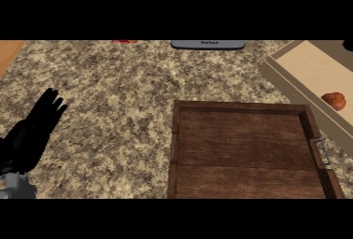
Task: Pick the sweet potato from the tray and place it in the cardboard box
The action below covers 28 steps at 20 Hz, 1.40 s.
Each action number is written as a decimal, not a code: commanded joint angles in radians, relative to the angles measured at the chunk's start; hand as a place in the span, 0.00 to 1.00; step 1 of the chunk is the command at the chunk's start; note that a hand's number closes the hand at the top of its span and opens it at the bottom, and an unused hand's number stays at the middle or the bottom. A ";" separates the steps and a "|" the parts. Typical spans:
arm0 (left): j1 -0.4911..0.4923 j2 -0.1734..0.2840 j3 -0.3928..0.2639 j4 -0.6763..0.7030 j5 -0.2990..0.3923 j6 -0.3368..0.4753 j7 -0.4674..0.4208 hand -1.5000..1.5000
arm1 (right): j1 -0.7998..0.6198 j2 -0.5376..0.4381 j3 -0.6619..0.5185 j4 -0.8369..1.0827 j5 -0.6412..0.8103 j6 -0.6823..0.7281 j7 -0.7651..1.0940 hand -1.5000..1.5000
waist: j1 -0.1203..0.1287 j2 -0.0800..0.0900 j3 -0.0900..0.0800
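The sweet potato (334, 100), a small orange-brown lump, lies inside the cardboard box (307, 70) at the right edge of the head view. The dark wooden tray (241, 140) sits below and left of the box, with nothing on its bare boards. My left hand (34, 133) rests at the far left over the granite counter, fingers straight and pointing up, well away from tray and box. My right hand shows only as a black bit at the top right edge.
A grey device (208, 44) lies at the counter's far edge, with a small red thing (124, 41) to its left. A wooden surface (8, 53) borders the counter's top left corner. Speckled granite stretches between my left hand and the tray.
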 commanded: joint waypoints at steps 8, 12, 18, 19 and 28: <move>-0.021 0.016 0.021 -0.012 0.022 -0.006 0.047 0.50 | 0.035 0.037 -0.065 0.332 -0.023 -0.010 -0.030 0.00 | -0.004 0.000 0.000; -0.042 -0.003 -0.007 -0.016 -0.006 0.015 0.063 0.50 | -0.011 0.047 -0.070 0.418 -0.042 -0.030 -0.177 0.00 | -0.002 -0.001 0.000; -0.020 0.000 0.016 0.025 -0.005 -0.003 0.004 0.50 | 0.004 0.075 -0.249 0.378 -0.216 -0.162 -0.276 0.00 | -0.009 0.002 0.002; -0.028 -0.020 -0.005 0.030 -0.020 0.014 0.015 0.50 | -0.039 0.074 -0.276 0.348 -0.255 -0.126 -0.234 0.00 | -0.020 -0.003 0.001; -0.027 -0.013 0.001 -0.022 -0.018 0.030 0.061 0.50 | 0.003 -0.059 -0.496 0.391 -0.472 -0.089 -0.283 0.00 | -0.012 -0.002 0.001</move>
